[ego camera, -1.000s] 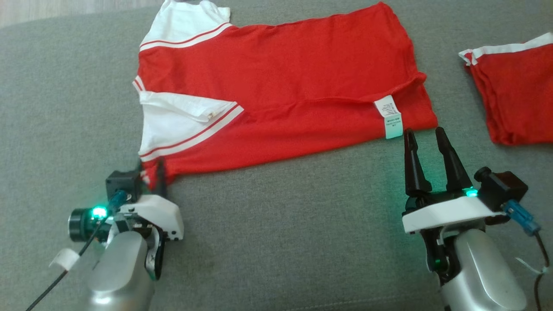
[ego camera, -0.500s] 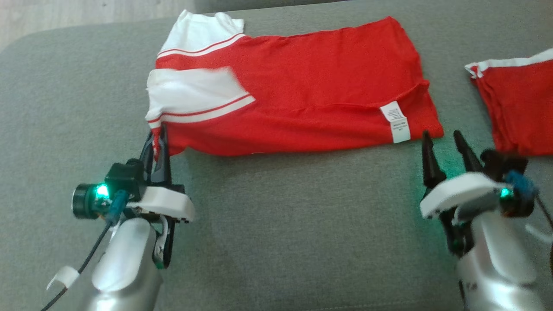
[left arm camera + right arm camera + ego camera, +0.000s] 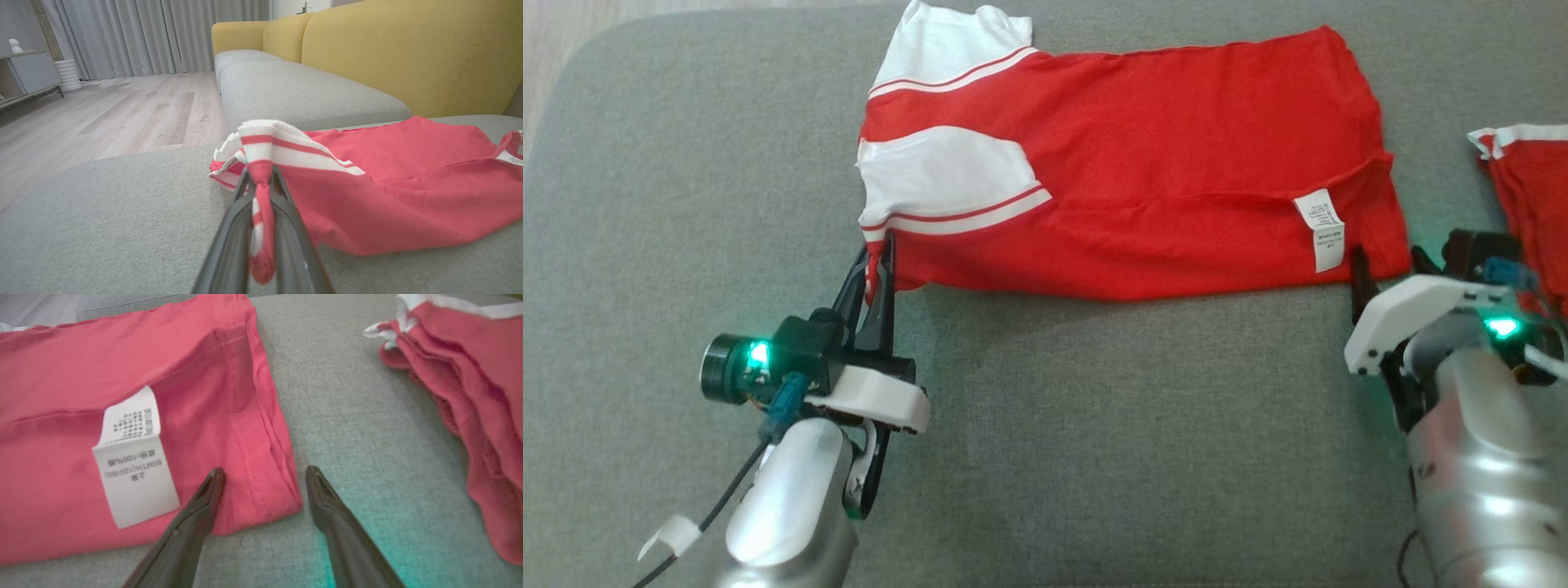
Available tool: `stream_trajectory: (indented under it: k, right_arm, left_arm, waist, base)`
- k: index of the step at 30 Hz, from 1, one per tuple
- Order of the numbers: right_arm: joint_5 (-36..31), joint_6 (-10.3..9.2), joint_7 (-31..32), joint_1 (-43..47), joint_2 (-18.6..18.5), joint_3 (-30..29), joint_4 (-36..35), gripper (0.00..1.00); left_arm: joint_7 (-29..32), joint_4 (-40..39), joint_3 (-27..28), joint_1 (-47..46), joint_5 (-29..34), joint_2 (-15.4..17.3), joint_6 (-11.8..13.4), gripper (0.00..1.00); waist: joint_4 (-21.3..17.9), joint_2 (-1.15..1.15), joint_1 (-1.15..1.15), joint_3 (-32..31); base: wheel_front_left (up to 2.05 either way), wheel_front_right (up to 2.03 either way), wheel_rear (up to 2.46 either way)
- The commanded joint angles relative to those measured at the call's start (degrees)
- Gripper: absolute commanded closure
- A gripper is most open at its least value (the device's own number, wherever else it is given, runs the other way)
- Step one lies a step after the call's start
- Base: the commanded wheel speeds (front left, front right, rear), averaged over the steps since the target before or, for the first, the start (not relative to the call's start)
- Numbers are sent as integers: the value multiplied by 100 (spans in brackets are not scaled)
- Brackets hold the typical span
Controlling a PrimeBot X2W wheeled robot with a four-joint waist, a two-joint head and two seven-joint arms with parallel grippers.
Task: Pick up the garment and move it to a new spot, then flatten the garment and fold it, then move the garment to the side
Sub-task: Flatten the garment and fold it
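– Grey cushion (image 3: 1094,457) spreads under everything from the head camera, with a strip of wooden floor (image 3: 556,33) at the far left corner. Where does the clothing lie?

– The red garment (image 3: 1176,180) lies spread across the far half of the cushion. Its white sleeves (image 3: 939,171), edged with red stripes, point left, and a white care label (image 3: 1323,233) sits near its near right corner.

– And the grippers there?

– The left gripper (image 3: 876,247) has its fingers together on the near left corner, with red-and-white cloth pinched between them. The right gripper (image 3: 1387,257) sits at the near right corner, just beside the label, but its white housing hides most of the fingers. A second red garment (image 3: 1531,196) lies at the right edge, apart from the first.

– Left wrist camera?

– Both dark fingers are clamped on a bunched strip of striped hem. That corner is raised off the cushion while the rest lies flat behind it. Beyond stand a yellow sofa back (image 3: 408,53) and grey curtains (image 3: 155,36).

– Right wrist camera?

– The fingers stand wide apart and hold nothing. One tip is over the red cloth next to the label and the other is over bare cushion, with the hemmed corner between them. Whether the tips touch the fabric, I cannot tell. The second red garment lies folded off to the right.
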Motion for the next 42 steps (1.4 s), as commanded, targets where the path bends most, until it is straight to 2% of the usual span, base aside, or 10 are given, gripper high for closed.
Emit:
stream_trajectory:
  k: [1,6,7,8,17,25,33,40,41,42]
  right_arm:
    - [-184,20,103,-231,0,20,95,0]
    - [-454,20,140,-395,1,-92,617,0]
    - [-479,20,116,-421,1,-101,700,69]
    - [-504,20,74,-446,1,-111,769,100]
    - [-896,20,-399,-327,1,-348,901,100]
    - [-888,20,-295,34,1,-328,911,100]
    - [-494,20,223,580,1,-48,748,100]
    - [237,20,462,1004,1,464,24,100]
    - [305,20,446,1065,1,553,-104,53]
    - [432,20,442,1123,1,627,-220,0]
  left_arm:
    - [-70,-252,175,-117,40,43,-20,100]
    - [-70,-314,196,-97,60,102,-47,100]
    - [-70,-309,203,-92,61,122,-51,100]
    - [-70,-300,209,-88,59,137,-54,100]
    - [26,66,184,120,11,266,-59,100]
    - [305,252,137,610,-94,464,-128,100]
    - [1062,-160,-12,1322,-238,760,-299,100]
    - [1463,-751,-100,1669,-310,791,-199,100]
    - [1498,-792,-103,1677,-315,786,-175,100]
    - [1527,-819,-96,1683,-332,780,-156,100]
  waist:
    - [39,0,0,34]
    - [62,0,0,50]
    - [59,0,0,45]
    - [56,0,0,36]
    - [-89,0,0,-340]
    - [-292,0,0,-833]
    - [-406,0,0,-1193]
    - [-432,0,0,-1187]
    - [-429,0,0,-1181]
    - [-424,0,0,-1174]
  base:
    - [0,0,0]
    - [0,0,0]
    - [0,0,0]
    - [0,0,0]
    - [0,0,0]
    - [0,0,0]
    - [0,0,0]
    - [0,0,0]
    - [0,0,0]
    - [0,0,0]
